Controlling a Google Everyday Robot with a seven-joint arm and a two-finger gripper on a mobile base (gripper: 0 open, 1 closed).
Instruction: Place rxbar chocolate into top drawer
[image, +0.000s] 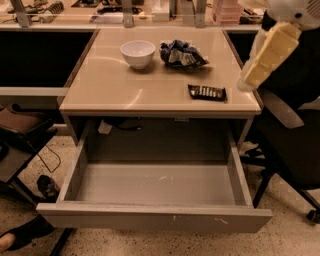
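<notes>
The rxbar chocolate (207, 92) is a flat dark bar with pale lettering, lying on the beige table (110, 87) near its front right corner. The top drawer (155, 219) is pulled wide open below the table top, grey, and I see a small white item and a dark cable at its back left. Its front panel carries small white scuffs. My gripper (248, 81), a pale cream part of the arm, hangs at the right edge of the table, just right of the bar and above it, touching nothing.
A white bowl (137, 52) and a wrinkly blue-and-white snack bag (182, 54) sit at the back of the table. A dark office chair (292, 145) stands to the right of the drawer. A dark seat (22, 130) and a shoe (47, 186) are to the left.
</notes>
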